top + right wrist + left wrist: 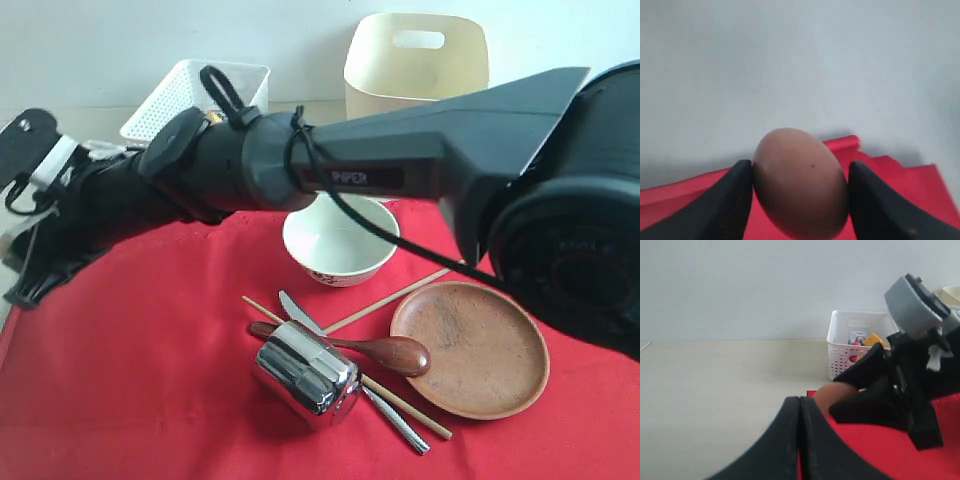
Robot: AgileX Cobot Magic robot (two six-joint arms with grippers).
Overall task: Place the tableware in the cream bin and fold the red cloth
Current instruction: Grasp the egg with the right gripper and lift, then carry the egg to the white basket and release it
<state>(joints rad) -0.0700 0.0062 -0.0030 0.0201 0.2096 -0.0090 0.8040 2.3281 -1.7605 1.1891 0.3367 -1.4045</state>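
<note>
The red cloth [120,370] lies spread on the table. On it are the pale bowl [340,240], the steel cup [305,372] on its side, the brown plate [470,347], the wooden spoon [385,352], the knife [392,417] and chopsticks [385,302]. The cream bin [415,65] stands at the back. My right arm reaches across to the far left, where its gripper [800,185] is shut on a brown egg [800,182] over the cloth's corner [845,145]. My left gripper [800,402] is shut and holds nothing. It does not show in the exterior view.
A white lattice basket [195,95] with food items stands at the back left, next to the cream bin; it shows in the left wrist view too, as the basket [855,345]. The right arm [400,165] spans the scene above the bowl. Bare beige table [715,390] lies left of the cloth.
</note>
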